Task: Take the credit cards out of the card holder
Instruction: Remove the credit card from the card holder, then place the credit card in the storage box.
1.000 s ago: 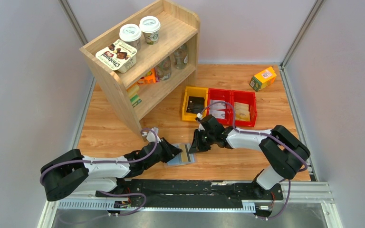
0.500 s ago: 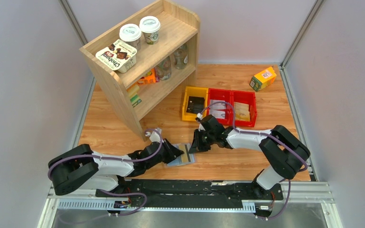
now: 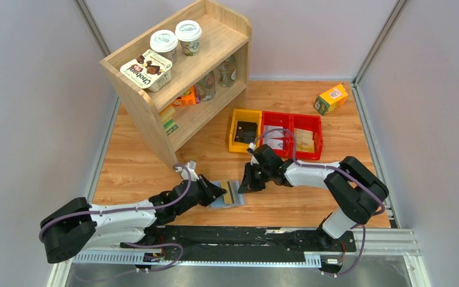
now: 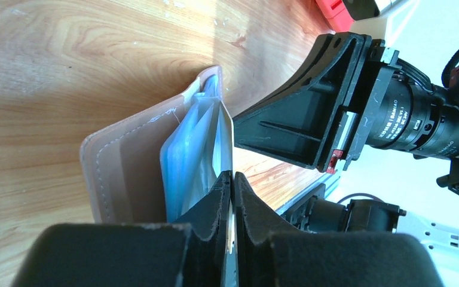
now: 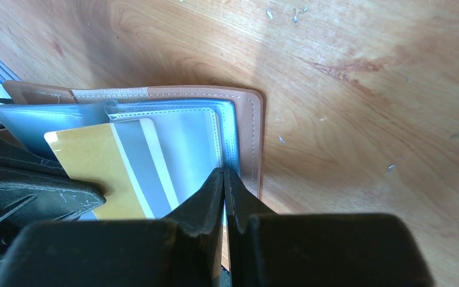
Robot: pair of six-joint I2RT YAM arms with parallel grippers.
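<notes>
Right pincer [image 5: 223,174], jaws together, tips on the open card holder [image 5: 251,140], beside a protruding tan-yellow card [image 5: 92,161]

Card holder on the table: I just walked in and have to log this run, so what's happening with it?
Both arms are working on the open card holder lying on the wooden table. The left gripper is pinched on a tan-yellow card that sticks partway out of a clear pocket. The right gripper is closed with its tips on the holder's other side, apparently steadying it. The card is not yet out.
</notes>
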